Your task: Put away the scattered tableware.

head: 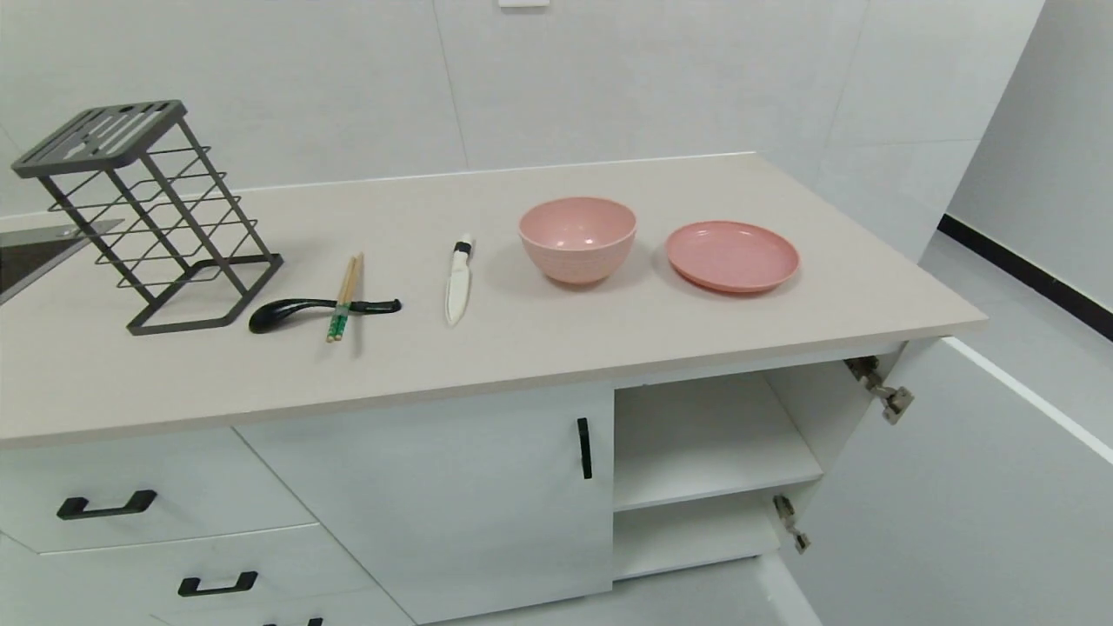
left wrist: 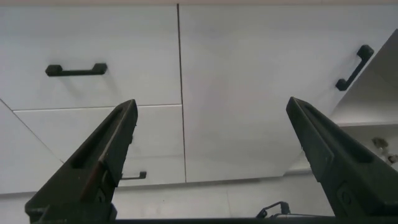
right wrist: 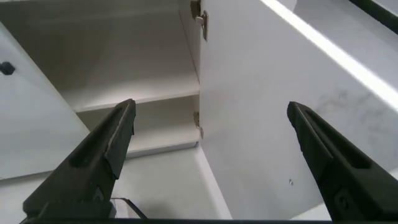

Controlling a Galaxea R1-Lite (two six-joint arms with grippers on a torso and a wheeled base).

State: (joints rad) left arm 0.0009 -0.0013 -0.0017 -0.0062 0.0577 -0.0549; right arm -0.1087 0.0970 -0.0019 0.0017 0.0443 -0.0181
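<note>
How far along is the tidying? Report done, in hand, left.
Done: cabinet door stands open. In hand: nothing; left end effector and right end effector are open. Left: pink bowl, pink plate, white knife, chopsticks and black spoon lie on the countertop.

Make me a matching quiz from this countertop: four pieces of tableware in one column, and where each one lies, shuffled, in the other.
1. pink bowl
2. pink plate
3. chopsticks
4. white knife

A. crossing the black spoon at its handle
B. between chopsticks and bowl
C. farthest right on the counter
D. between knife and plate

Pairs: 1-D, 2-C, 3-A, 4-B.
</note>
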